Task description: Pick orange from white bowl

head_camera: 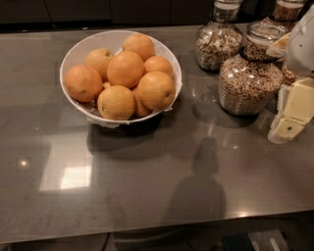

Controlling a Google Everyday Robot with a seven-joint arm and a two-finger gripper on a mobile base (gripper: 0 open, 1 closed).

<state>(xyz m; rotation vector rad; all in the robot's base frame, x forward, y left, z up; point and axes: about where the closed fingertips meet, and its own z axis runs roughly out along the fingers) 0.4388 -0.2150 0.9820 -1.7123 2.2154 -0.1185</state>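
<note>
Progress: not started as far as can be seen; nothing is lifted and the whole pick is left.
Orange (157, 89): a big one at 4 o'clock in the pile, resting on its neighbours, untouched.
Bowl (67, 61): white, at about 10 o'clock on the counter (147, 171), heaped with similar oranges.
Tool (289, 122): at the 3 o'clock edge of the view, low over the counter, well apart from the bowl; it holds nothing, and it is fully apart.
Left to do: likely travel toward 9 o'clock to the bowl, come down on the orange, clamp, lift.
Nearby: a cereal jar (248, 73) just beside the tool at its 10 o'clock; a second jar (218, 41) behind it at 12; a third jar (287, 10) at the 1 o'clock corner.
In the way: the near jar stands close to a straight line to the bowl; the packed neighbours leave little room around the orange.
</note>
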